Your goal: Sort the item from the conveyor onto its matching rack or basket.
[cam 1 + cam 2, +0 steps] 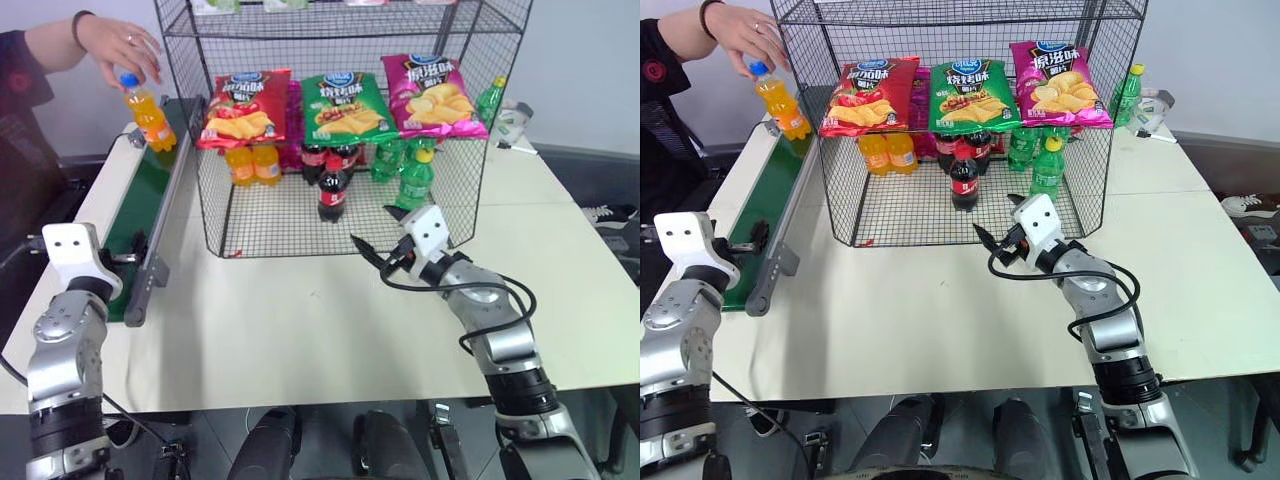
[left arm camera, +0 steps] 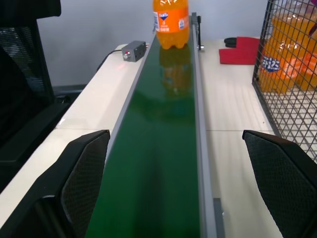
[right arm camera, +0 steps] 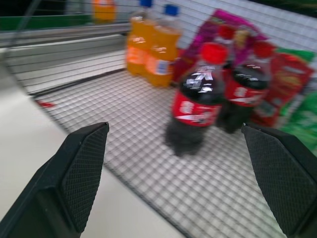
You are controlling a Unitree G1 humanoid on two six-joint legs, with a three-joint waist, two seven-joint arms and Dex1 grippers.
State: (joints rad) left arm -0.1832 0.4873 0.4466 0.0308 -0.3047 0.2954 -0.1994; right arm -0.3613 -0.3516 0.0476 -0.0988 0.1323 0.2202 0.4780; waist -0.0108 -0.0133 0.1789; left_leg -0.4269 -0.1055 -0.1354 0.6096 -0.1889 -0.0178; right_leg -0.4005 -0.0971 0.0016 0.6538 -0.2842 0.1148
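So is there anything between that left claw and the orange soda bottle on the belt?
No object lies between them: the left gripper looks straight up bare conveyor to the orange soda bottle. But a person's hand grips the bottle's cap at the belt's far end.

The orange soda bottle (image 1: 148,114) with a blue cap stands upright at the far end of the dark-green conveyor (image 1: 150,205), beside the black wire rack (image 1: 340,130).
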